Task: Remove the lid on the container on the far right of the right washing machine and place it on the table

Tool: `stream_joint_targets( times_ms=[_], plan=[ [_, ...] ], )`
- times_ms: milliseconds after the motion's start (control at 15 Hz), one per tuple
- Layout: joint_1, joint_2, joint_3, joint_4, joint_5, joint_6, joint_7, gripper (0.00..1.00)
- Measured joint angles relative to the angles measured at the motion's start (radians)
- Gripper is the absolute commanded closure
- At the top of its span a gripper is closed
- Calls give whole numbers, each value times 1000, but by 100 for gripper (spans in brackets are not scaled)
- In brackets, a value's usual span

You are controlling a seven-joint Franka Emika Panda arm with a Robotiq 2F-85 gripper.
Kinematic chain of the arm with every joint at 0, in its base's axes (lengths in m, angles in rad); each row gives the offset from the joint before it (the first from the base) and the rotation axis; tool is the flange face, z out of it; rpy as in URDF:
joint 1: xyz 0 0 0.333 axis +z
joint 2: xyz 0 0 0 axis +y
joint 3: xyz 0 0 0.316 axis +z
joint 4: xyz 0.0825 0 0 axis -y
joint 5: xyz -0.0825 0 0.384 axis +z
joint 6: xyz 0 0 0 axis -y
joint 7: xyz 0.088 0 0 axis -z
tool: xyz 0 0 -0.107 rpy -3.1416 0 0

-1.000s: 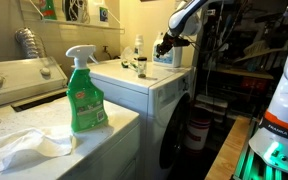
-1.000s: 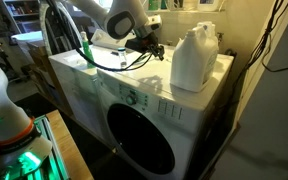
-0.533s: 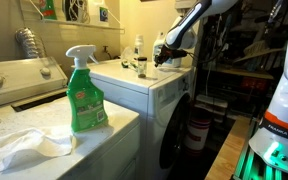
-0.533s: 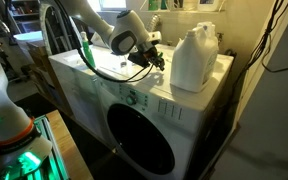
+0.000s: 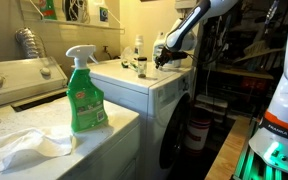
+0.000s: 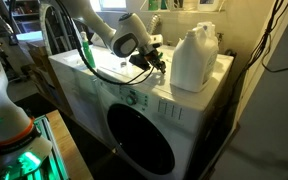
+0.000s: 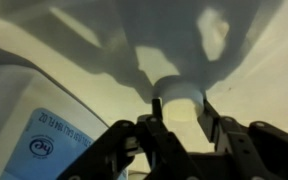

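One of the two steps looks done, as far as I can judge. In the wrist view a small whitish round piece, which I take to be the lid [image 7: 179,100], sits between the two fingers of the pincer [image 7: 180,106]. The jaws are opening on both its sides, so the pincer seems to be letting go of it. Right behind the lid is the pale top of the washing machine; the container shows only at the lower left, with its blue label [image 7: 49,140] low on it.

In an exterior view the pincer [image 6: 156,62] hangs just beside the container [image 6: 196,58], lower than its neck and close over the flat top of the right washing machine [image 6: 99,85]. Whether the neck of the container is bare I cannot tell; it is too small there.

What is left is to finish letting go of the lid on the washing machine and move away.

Against one second before, the pincer is clearly lower beside the container. Against half a second before, it has hardly moved. The container stands in the same place.
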Motion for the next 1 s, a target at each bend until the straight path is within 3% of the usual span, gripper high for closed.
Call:
stream_joint_targets(
  times_ms=[267, 533, 1000],
  plan=[
    [-1, -1, 1, 0, 0, 0, 1, 0],
    [0, -54, 5, 3, -19, -80, -3, 0],
    [-12, -312, -16, 35, -251, -582, 0, 0]
  ],
)
